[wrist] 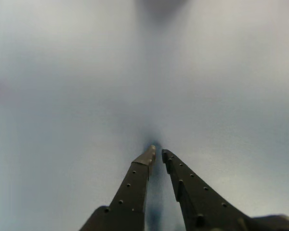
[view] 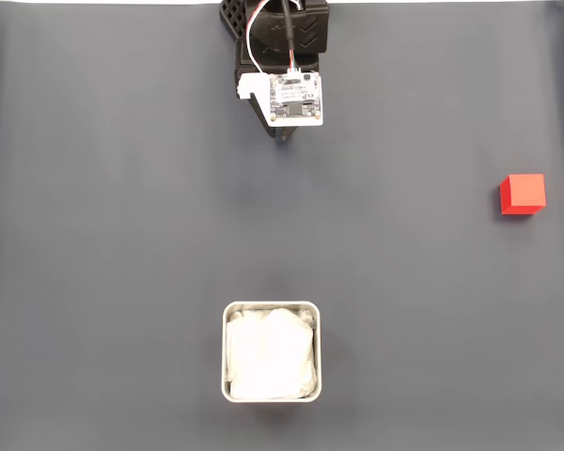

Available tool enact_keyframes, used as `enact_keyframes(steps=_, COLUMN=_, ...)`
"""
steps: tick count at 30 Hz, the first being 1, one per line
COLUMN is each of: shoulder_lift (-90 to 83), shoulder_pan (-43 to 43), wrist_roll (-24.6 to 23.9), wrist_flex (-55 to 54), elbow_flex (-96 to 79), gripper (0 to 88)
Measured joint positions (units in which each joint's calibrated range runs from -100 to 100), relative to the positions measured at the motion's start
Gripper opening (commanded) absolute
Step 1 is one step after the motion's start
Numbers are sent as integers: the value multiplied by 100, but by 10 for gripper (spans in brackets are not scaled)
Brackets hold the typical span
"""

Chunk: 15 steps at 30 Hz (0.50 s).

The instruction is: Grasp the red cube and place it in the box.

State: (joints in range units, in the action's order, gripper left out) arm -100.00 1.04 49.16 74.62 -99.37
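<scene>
Cube (view: 523, 194) far right of box (view: 271, 351)

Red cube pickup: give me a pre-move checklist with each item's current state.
1. Red cube free to grasp, with bare mat around it in the fixed view: ok.
2. Box free to receive the cube, with a white lining and no other object inside: ok.
3. Gripper empty, with nothing between the jaws in the wrist view: ok.
4. Jaws wide enough for the cube: not ok, as the tips sit nearly together.
5. Gripper lined up with the cube: not ok, as the arm is at top centre in the fixed view and the cube is far right.
6. Gripper height above the mat: cannot tell.
</scene>
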Motion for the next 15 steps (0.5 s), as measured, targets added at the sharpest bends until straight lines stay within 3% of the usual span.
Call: enact_keyframes(steps=15, shoulder_lift=0, shoulder_pan=0, wrist_roll=0, wrist_flex=0, elbow_flex=0, gripper=0)
